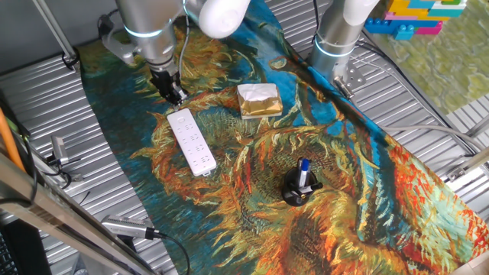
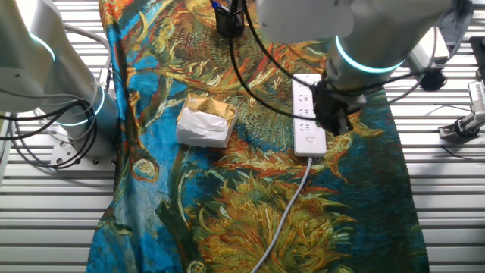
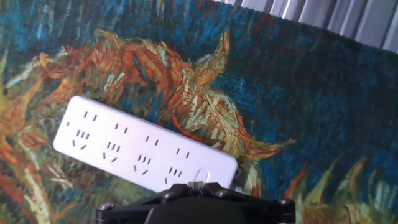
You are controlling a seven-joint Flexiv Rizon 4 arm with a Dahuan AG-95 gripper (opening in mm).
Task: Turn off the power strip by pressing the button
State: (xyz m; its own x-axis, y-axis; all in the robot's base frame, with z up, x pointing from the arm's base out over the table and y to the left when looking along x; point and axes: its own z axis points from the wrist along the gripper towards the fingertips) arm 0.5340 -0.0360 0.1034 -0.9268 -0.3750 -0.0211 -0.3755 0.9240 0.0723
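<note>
The white power strip (image 1: 192,142) lies flat on the painted cloth, with a row of dark socket holes. It also shows in the other fixed view (image 2: 305,106) and in the hand view (image 3: 134,148). A small red dot (image 3: 67,123) shows at its far end. A grey cable (image 2: 291,205) leaves the near end. My gripper (image 1: 175,95) hangs over the cable end of the strip (image 2: 332,121). In the hand view its fingertips (image 3: 198,185) are pressed together, shut on nothing, well above the strip's edge. They do not touch the strip.
A gold foil-wrapped block (image 1: 260,101) (image 2: 204,121) sits to the right of the strip. A black holder with a blue pen (image 1: 300,188) stands further along the cloth. A second arm's base (image 1: 336,42) and coloured bricks (image 1: 416,15) are at the back right. Ribbed metal surrounds the cloth.
</note>
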